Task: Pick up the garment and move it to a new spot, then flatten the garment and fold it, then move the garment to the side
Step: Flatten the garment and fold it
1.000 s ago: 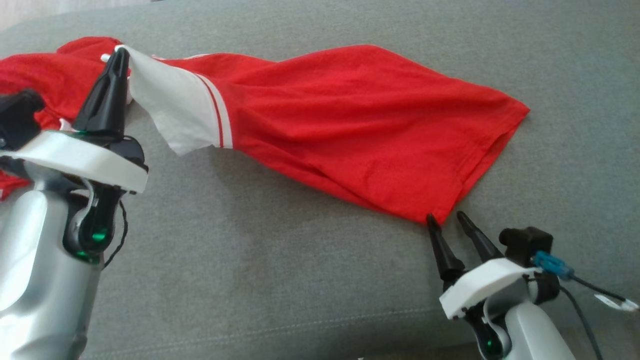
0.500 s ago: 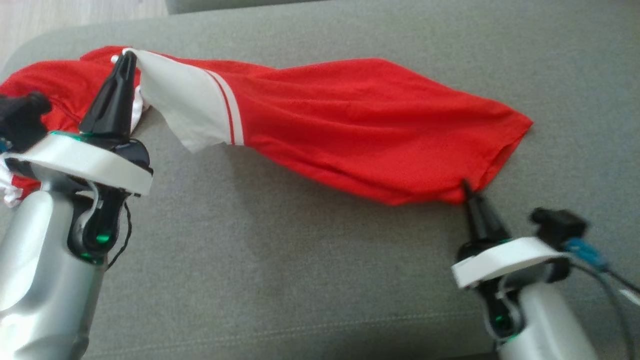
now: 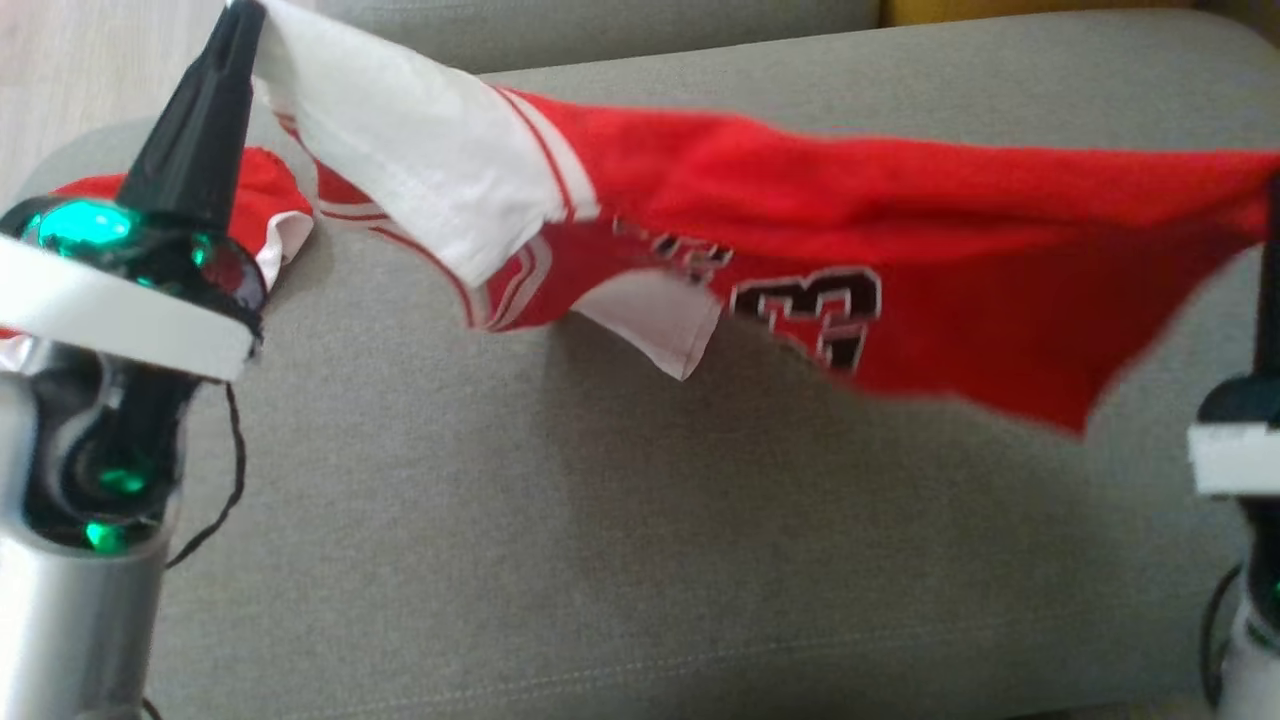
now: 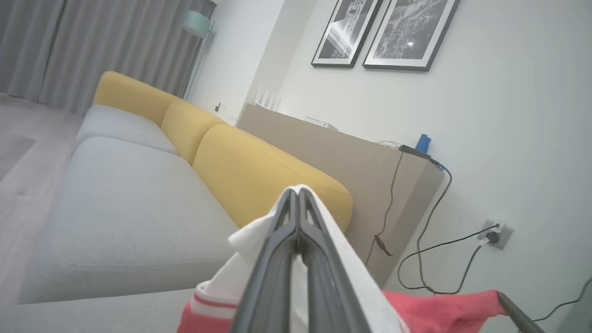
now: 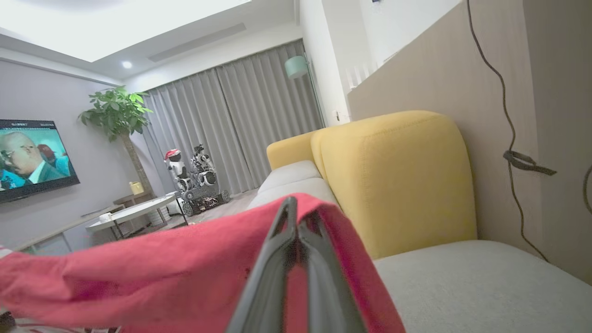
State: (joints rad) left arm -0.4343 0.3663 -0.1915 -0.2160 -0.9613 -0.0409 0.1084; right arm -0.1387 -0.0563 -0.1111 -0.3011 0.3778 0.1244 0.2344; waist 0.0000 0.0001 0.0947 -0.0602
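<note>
The garment (image 3: 900,230), a red jersey with white trim, hangs stretched between the two hands above the grey sofa (image 3: 500,540). The left hand (image 3: 242,18) is in the upper left of the head view, its two fingers pressed together on a white panel of the garment. In the left wrist view, white cloth folds over both sides of the closed fingertips. From there the garment runs across the upper half of the frame to the right hand (image 3: 1272,200) at the right edge, where its red end meets the dark fingers. In the right wrist view those fingers are shut tight, with red cloth pinched between them and draped over their tips. The middle of the garment sags below the line between the hands, with a white flap and a black number (image 3: 810,305) near the centre of the frame. A separate red-and-white garment lies on the sofa at the left, beside the left hand.
</note>
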